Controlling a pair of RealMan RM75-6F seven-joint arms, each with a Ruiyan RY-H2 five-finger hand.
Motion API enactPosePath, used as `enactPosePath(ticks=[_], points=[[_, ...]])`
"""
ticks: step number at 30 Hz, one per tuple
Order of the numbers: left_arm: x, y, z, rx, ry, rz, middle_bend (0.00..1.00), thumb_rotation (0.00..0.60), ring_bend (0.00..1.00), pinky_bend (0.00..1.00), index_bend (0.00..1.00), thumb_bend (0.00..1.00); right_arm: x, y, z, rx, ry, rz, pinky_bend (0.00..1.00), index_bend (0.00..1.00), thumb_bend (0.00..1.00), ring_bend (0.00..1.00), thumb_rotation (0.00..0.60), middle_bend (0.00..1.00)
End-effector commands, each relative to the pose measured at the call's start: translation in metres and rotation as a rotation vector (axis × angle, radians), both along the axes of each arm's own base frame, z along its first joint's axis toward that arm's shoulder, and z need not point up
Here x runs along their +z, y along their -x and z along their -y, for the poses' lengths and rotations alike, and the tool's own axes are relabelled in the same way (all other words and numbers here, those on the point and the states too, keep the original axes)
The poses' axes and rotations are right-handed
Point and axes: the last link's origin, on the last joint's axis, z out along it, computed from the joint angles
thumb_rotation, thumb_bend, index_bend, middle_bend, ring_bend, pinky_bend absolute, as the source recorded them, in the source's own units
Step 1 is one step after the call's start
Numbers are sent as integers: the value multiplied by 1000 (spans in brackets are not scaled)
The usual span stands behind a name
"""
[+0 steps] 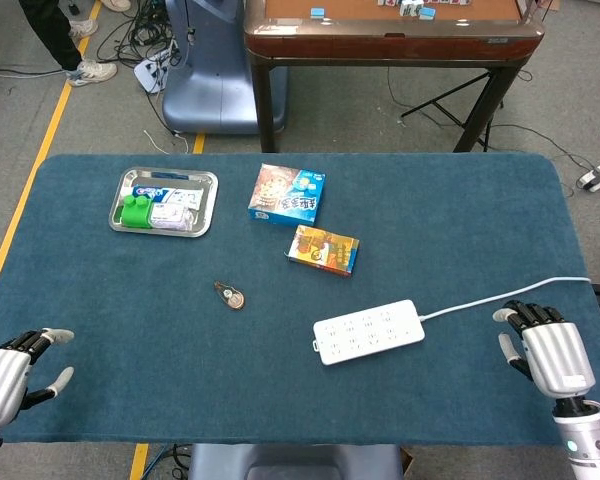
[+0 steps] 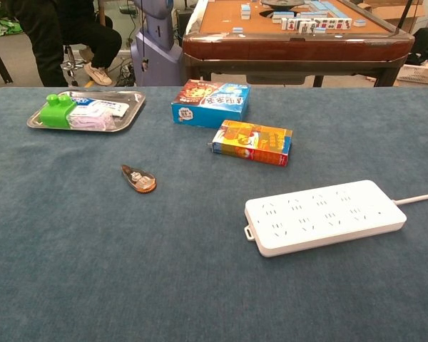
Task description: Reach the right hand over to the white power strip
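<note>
Blue felt is covering the counter (image 1: pixel 460 210) in front of me, and a grey floor with loose cables and a wooden mahjong table (image 1: pixel 390 30) are showing beyond its far edge. My right hand (image 1: pixel 552 352) is hovering at the near right corner of the counter, fingers spread apart and gripping nothing; only the head view is catching it. The white power strip (image 1: pixel 369 331) is lying flat on the felt, well to the left of that hand and apart from it, with its long side running slightly uphill toward the right. Its white cord (image 1: pixel 510 296) is trailing from the right end toward the counter's right edge, passing just beyond my right fingertips (image 1: pixel 525 312); whether they are touching it I cannot tell. My left hand (image 1: pixel 8 372) is sitting at the near left corner, fingers parted and slightly curled, likewise grasping nothing.

Farther back, an orange box (image 1: pixel 322 249) is lying near the middle of the counter, with a blue box (image 1: pixel 287 194) just beyond it. A small brown trinket (image 1: pixel 231 295) is resting alone on the felt, left of the power strip. Toward the far left, a metal tray (image 1: pixel 131 180) is holding a green item (image 1: pixel 134 211) and some white packets (image 1: pixel 172 205). A person's legs (image 2: pixel 68 35) are showing at the far left, beyond the counter.
</note>
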Motion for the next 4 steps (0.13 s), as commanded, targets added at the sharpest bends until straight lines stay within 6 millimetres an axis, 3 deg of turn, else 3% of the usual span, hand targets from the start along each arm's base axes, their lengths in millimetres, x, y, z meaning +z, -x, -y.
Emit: enactPosePath(ticks=[1,4], points=[[-1,0,-1,1,2,-1,411,600,395,542,427,295,1,2,0,-6,-4,1,424,406,384,362,600,356],[-2,0,-1,1,6,-2,411,600,395,542,428,295,0,2,0,-4,-13,0,423,406,383,362,600,355]])
